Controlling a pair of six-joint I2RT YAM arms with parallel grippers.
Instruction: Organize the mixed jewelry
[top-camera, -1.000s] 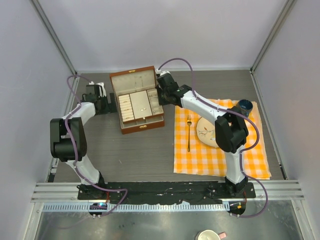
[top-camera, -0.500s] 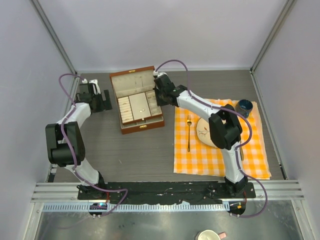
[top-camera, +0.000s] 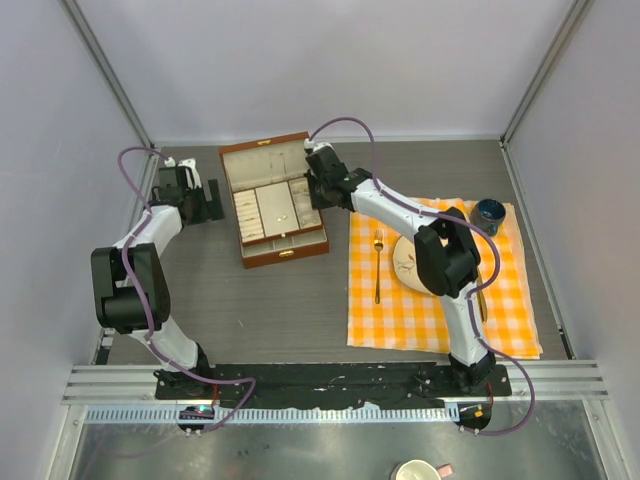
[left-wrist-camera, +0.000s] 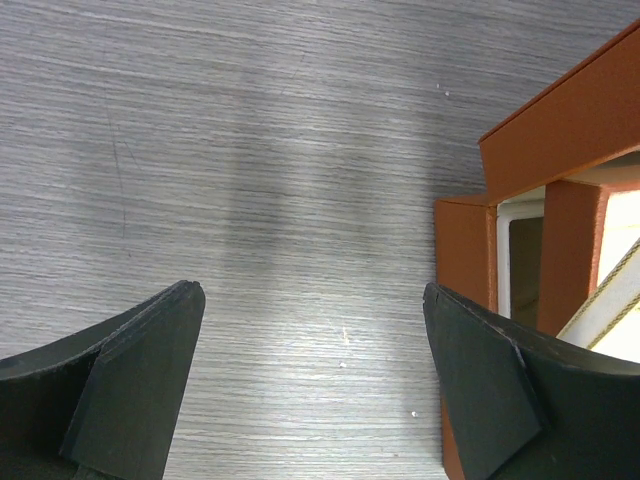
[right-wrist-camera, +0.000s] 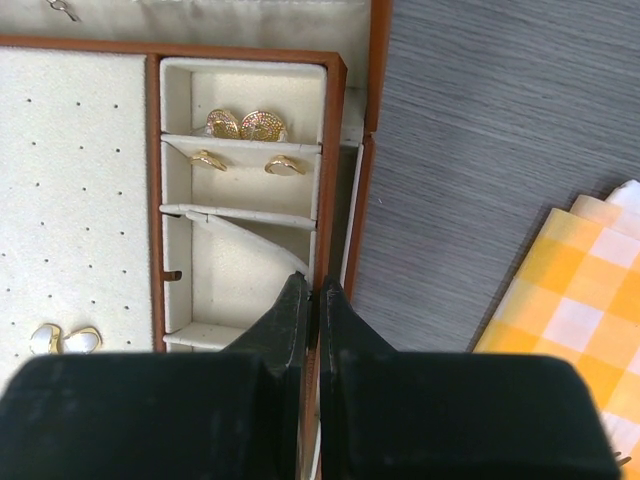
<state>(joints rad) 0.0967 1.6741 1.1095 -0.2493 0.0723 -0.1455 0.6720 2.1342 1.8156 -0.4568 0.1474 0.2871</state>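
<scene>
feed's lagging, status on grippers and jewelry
Left gripper open beside jewelry box. Right gripper shut over its side compartments. Gold earrings in compartments, pearl studs on pad. Nothing blocking.

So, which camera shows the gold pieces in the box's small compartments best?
The right wrist view: the gold pieces lie clear and near, two pairs in two compartments. In the top view the box is whole, but the pieces are too small to tell. The left wrist view shows only the box's outer corner.

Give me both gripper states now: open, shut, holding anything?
Left gripper: open, empty, over the table beside the jewelry box.
Right gripper: shut, holding the raised end of a pale compartment divider, at the box's right-hand wall.
</scene>
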